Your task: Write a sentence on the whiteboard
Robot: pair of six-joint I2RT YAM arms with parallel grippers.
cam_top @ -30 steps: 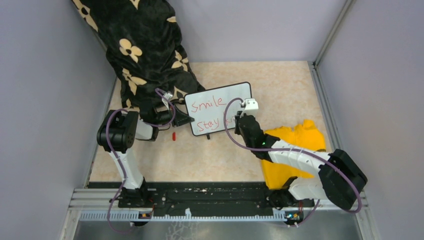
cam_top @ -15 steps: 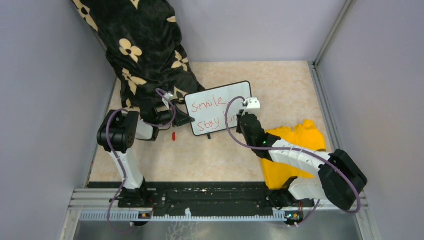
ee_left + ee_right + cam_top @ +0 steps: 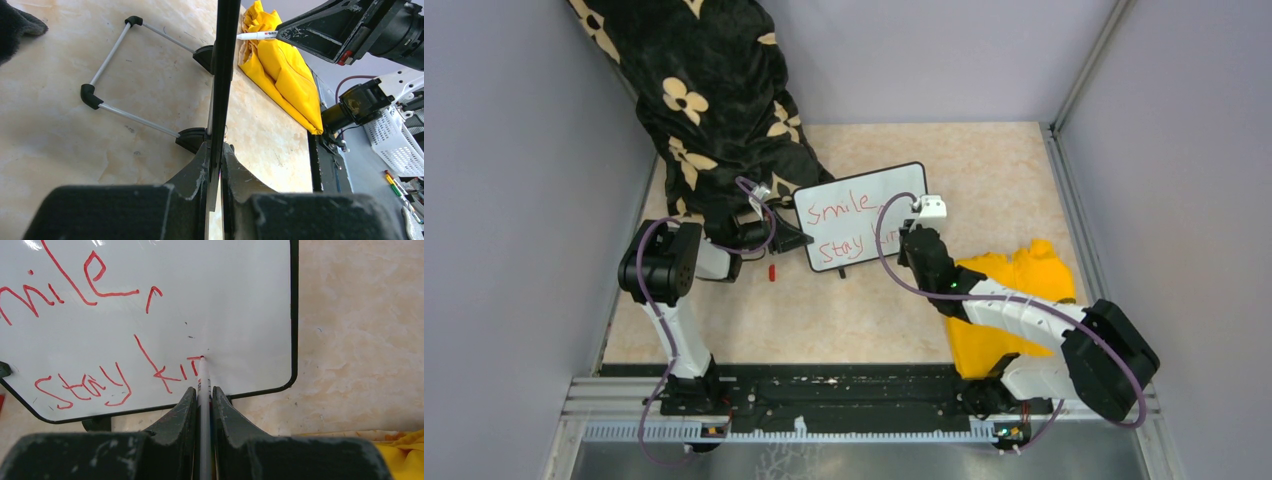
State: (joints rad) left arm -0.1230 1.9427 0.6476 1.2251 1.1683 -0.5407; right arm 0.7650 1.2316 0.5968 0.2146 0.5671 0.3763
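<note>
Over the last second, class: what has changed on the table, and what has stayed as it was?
The right gripper, shut on the marker, edged slightly right along the lower line of the whiteboard, extending the sentence past "Stay k". The left gripper stayed clamped on the board's left edge; the whiteboard and yellow cloth did not move.

- Whiteboard [image 3: 861, 215]: lower right corner under the right arm [image 3: 984, 295] in the top view. Top and left edges cut off in the right wrist view. Edge-on in the left wrist view, face unseen.
- Sentence [image 3: 842, 208]: second line's end covered by that arm from above. First word's opening letter cut off in the right wrist view.
- Marker [image 3: 202, 371]: barrel buried between the right gripper [image 3: 203, 389] jaws.
- Small red item [image 3: 772, 271] on tabletop [image 3: 984, 170]: too small to identify.
</note>
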